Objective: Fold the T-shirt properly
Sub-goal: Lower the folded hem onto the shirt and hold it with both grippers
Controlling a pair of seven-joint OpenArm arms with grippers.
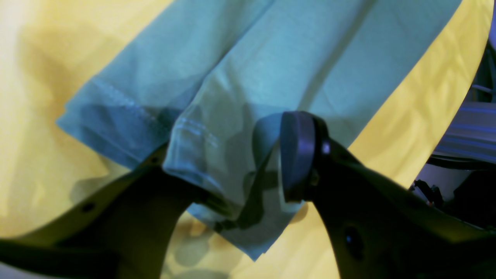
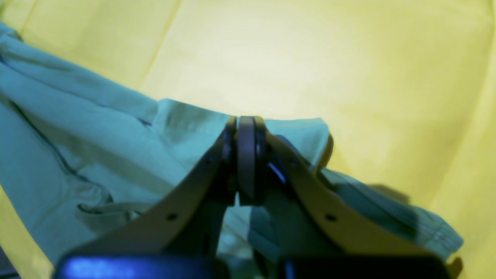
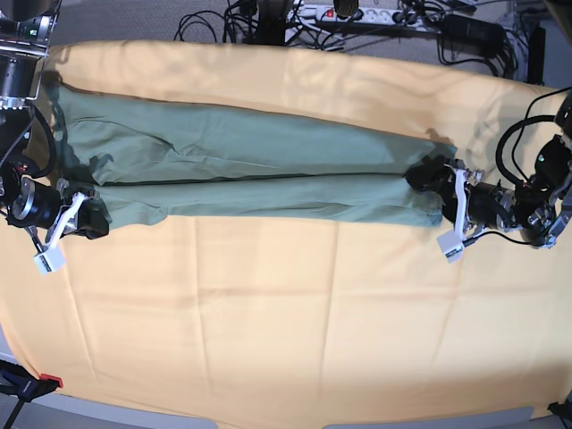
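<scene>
The sage-green T-shirt lies folded lengthwise into a long strip across the yellow-orange table cloth. At the strip's right end my left gripper stands open. In the left wrist view the stitched hem of the T-shirt hangs between the wide jaws of the left gripper, with one finger under the fabric and one pad over it. At the strip's left end my right gripper is shut. Up close, the right gripper pinches the near edge of the T-shirt.
Cables and a power strip run behind the table's far edge. A red clamp sits at the front left corner. The table cloth covers the whole near half of the table in front of the shirt.
</scene>
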